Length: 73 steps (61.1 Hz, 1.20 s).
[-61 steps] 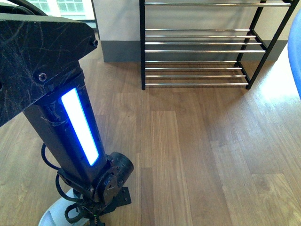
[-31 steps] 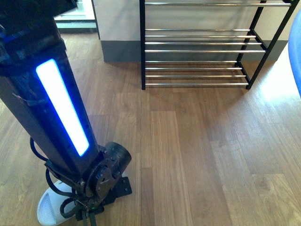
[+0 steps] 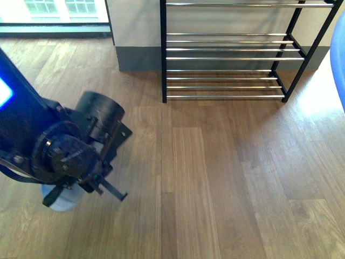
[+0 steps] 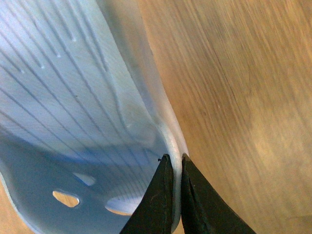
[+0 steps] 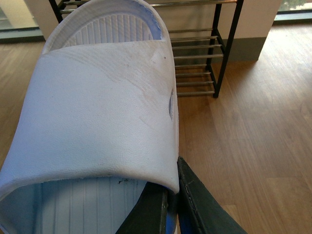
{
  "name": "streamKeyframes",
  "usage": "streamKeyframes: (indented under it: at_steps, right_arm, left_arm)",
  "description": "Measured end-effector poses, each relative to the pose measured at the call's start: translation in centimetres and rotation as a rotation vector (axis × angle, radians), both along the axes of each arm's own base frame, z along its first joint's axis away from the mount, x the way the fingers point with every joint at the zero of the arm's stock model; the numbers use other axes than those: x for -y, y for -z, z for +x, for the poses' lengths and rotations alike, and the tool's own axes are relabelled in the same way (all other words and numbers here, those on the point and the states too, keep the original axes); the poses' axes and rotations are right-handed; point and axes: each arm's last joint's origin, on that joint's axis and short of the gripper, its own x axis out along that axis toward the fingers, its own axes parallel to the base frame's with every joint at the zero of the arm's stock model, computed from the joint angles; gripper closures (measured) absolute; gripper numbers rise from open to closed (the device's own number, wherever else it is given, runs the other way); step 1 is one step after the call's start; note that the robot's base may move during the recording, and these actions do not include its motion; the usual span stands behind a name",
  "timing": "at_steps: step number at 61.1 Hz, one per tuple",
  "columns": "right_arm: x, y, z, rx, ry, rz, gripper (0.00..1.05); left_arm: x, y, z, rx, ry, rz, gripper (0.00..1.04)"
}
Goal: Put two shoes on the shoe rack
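left arm (image 3: pixel 59 156) swung up vs a second ago; left slipper (image 4: pixel 73 97) now looks off floor, left gripper (image 4: pixel 174 163) pinching its side rim. right gripper (image 5: pixel 168 190) clamped on right slipper (image 5: pixel 97 107) strap edge. neither on shoe rack (image 3: pixel 226 58) yet, rack well ahead. wood plank floor (image 3: pixel 242 189), grey skirting (image 3: pixel 137 58), window (image 3: pixel 54 6) far left.

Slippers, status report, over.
Left end effector shut on a pale blue slipper. Right end effector shut on the second slipper. Shoe rack ahead; floor between shows no obstacle.
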Motion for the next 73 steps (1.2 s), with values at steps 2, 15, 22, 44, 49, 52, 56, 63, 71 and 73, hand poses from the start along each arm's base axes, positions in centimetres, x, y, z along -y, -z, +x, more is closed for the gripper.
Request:
streamKeyframes:
  at_steps: [2, 15, 22, 44, 49, 52, 56, 63, 71, 73]
  right_arm:
    - [0.0, 0.0, 0.0, 0.0, 0.0, 0.0, 1.03]
    - [0.0, 0.0, 0.0, 0.0, 0.0, 0.0, 1.03]
    - [0.0, 0.0, 0.0, 0.0, 0.0, 0.0, 1.03]
    - [0.0, 0.0, 0.0, 0.0, 0.0, 0.0, 1.03]
    - [0.0, 0.0, 0.0, 0.0, 0.0, 0.0, 1.03]
    - [0.0, 0.0, 0.0, 0.0, 0.0, 0.0, 1.03]
    - [0.0, 0.0, 0.0, 0.0, 0.0, 0.0, 1.03]
    - [0.0, 0.0, 0.0, 0.0, 0.0, 0.0, 1.03]
    - [0.0, 0.0, 0.0, 0.0, 0.0, 0.0, 1.03]
    - [0.0, 0.0, 0.0, 0.0, 0.0, 0.0, 1.03]
  left_arm:
    - [-0.5, -1.5, 0.0, 0.05, -0.078, -0.06, 1.03]
    - [-3.4, -8.0, -1.0, 0.272, -0.508, -0.419, 1.03]
    - [-4.9, -8.8, -2.7, 0.309, -0.822, -0.704, 1.03]
    - [-4.8, -3.6, -4.3, 0.303, -1.333, -0.922, 1.03]
    - [-4.7, -2.2, -4.3, 0.301, -1.391, -0.924, 1.03]
    - [-4.6, -1.6, -4.2, 0.301, -1.408, -0.929, 1.03]
    - [-4.5, -1.0, -4.0, 0.306, -1.429, -0.946, 1.03]
    - [-4.2, 0.0, -3.4, 0.333, -1.462, -0.988, 1.03]
    - [-2.9, 1.8, -2.3, 0.335, -1.49, -1.037, 1.03]
    - [-2.5, 2.2, -2.0, 0.334, -1.496, -1.05, 1.03]
